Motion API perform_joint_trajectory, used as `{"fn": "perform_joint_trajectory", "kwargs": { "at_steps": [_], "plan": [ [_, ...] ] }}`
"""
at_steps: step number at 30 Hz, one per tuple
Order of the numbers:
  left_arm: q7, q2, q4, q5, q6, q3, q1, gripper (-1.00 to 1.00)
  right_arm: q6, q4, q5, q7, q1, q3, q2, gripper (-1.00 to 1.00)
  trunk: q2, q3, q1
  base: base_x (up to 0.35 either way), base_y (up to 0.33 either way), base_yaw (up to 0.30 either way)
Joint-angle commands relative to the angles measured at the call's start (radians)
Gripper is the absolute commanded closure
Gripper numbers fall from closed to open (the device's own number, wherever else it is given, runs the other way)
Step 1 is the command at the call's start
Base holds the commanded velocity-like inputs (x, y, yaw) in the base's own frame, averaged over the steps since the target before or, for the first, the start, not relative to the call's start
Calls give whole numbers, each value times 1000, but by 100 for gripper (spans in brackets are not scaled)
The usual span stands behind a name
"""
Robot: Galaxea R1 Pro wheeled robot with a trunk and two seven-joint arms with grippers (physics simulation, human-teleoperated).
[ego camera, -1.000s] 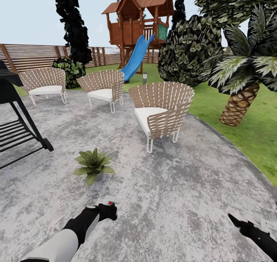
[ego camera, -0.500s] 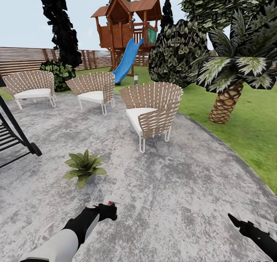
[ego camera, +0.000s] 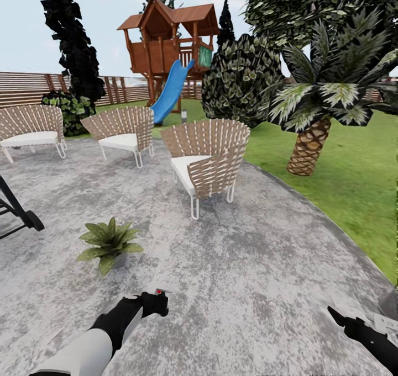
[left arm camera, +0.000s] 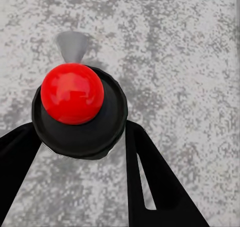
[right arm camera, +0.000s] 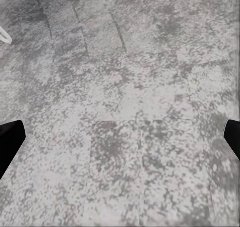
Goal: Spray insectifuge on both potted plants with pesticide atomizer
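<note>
My left gripper (ego camera: 155, 303) is shut on the pesticide atomizer (ego camera: 159, 293), low over the grey patio; its red nozzle spot shows at the top. In the left wrist view the atomizer (left arm camera: 73, 94) is a red ball on a dark round body, clamped between the two black fingers (left arm camera: 155, 187). One potted plant (ego camera: 108, 242), a low rosette of broad light-green leaves in a small grey pot, stands on the paving just ahead and left of that gripper. My right gripper (ego camera: 338, 316) hangs at the lower right; its wrist view has the right gripper (right arm camera: 120, 139) open over bare paving.
Three woven chairs (ego camera: 207, 160) stand on the round patio (ego camera: 249, 265). A black grill's wheel (ego camera: 30, 220) sits at the left edge. Lawn (ego camera: 359, 188), a palm (ego camera: 309, 144), a big shrub (ego camera: 240, 83), a playhouse with a blue slide (ego camera: 166, 91) and a wooden fence (ego camera: 22, 86) lie beyond.
The whole picture has shifted left, so the camera has turned right. Both arms keep the same place in the picture, and the atomizer stays in my left gripper.
</note>
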Motion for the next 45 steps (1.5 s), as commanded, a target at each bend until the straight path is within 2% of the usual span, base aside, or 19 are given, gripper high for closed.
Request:
{"fn": "perform_joint_trajectory", "kwargs": {
  "at_steps": [1,12,26,37,45],
  "plan": [
    [-4,0,-3,-10,4,1,0,100,5,-1,4,7,-2,-5,0,-100,-8,-3,4,0,0,-139],
    [-4,0,-3,-10,5,1,0,100,5,-1,4,6,-2,-5,1,-100,-85,-21,46,0,0,-138],
    [-4,0,0,-10,4,0,0,100,5,-1,4,6,-2,-5,1,-100,-85,0,46,-13,0,-138],
    [-4,-1,11,-10,4,-1,0,100,5,-1,4,6,-2,-5,1,-100,-85,16,46,-310,0,-130],
    [-4,0,11,-10,4,1,0,100,7,-1,4,5,-2,-5,1,-100,-85,18,46,-343,0,-101]
  ]
}}
